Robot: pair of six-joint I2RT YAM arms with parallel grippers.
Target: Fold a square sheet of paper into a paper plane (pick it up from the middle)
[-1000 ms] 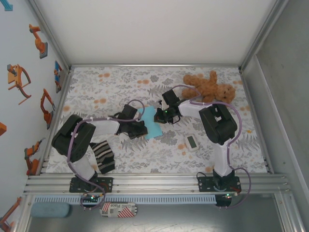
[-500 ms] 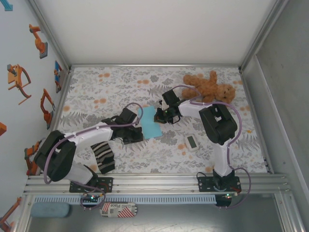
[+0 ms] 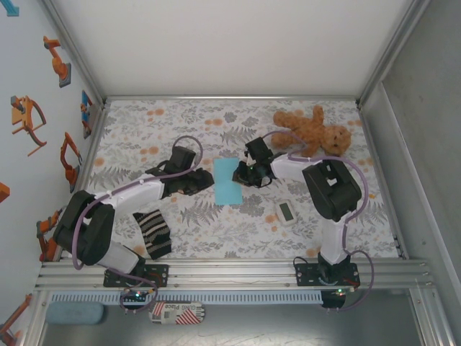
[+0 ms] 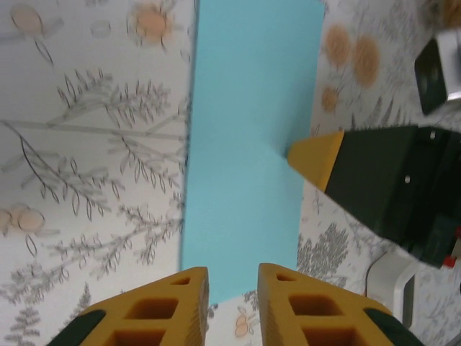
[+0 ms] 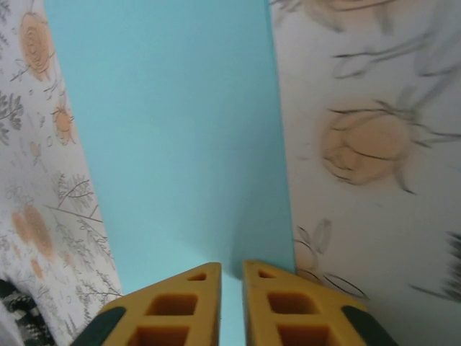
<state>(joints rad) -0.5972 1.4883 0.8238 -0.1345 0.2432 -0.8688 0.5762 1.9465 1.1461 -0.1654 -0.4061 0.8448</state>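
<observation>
Lying flat: smooth light-blue paper [image 3: 227, 184], narrow rectangle.

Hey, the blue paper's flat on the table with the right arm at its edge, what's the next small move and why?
Probably lift the right gripper off the right long edge of the light-blue paper sheet to let go of it. The sheet lies as a narrow rectangle, the nearly closed jaws rest mid-edge, and the left gripper sits off its left side.

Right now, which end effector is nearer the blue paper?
Right. The right end effector is over the paper's right edge; the left end effector sits just off its left edge.
</observation>
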